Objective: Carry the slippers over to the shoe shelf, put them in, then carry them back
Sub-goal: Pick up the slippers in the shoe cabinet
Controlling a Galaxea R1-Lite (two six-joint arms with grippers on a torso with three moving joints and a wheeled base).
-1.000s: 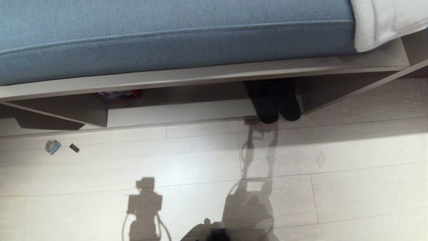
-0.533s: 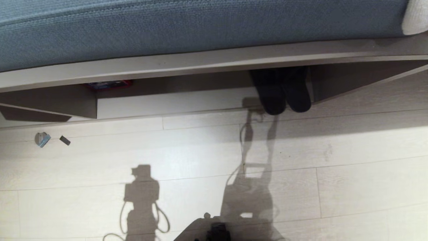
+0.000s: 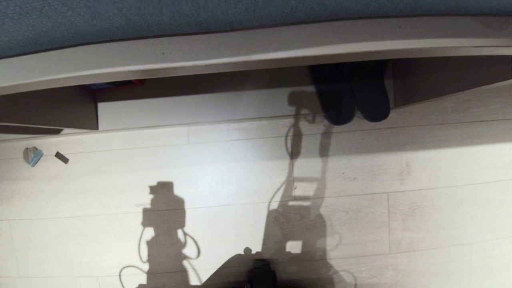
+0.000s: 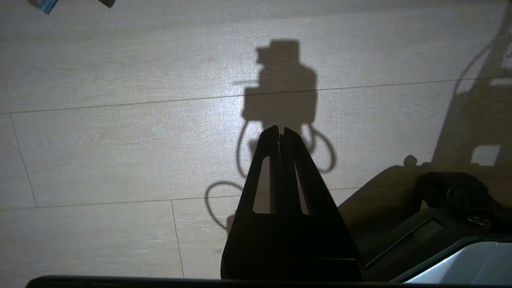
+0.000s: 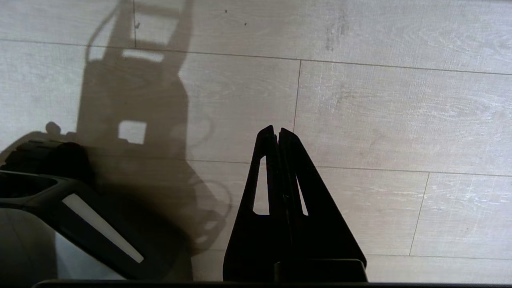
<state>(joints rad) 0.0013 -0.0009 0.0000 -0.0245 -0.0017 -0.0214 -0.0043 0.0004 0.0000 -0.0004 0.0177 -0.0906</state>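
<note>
Shoe shelf point(image 3: 208, 106): low open cubby under a beige-grey board, pale flat bottom, dark vertical divider at each end. Inside, at its right end, the slippers point(image 3: 354, 98): two dark soft-fabric shapes side by side, touching, tight against the right divider. Their long axes run front to back; rounded ends point out toward me and overhang the shelf's front lip, the rest lost in shadow beneath the board. At the far left back of the same cubby, a flat red-edged item point(image 3: 114, 85), mostly hidden.

Above the board, a blue-grey woven cushion point(image 3: 160, 16).

Floor point(image 3: 420, 224): pale wood-grain planks. Two small bits lie on it at left, one grey-blue point(image 3: 32, 156), one dark point(image 3: 61, 157).

My left hand point(image 4: 279, 130) hangs over bare floor, black tapered fingers pressed together, holding nothing. My right hand point(image 5: 277, 130) likewise: pressed together, empty, over planks.
</note>
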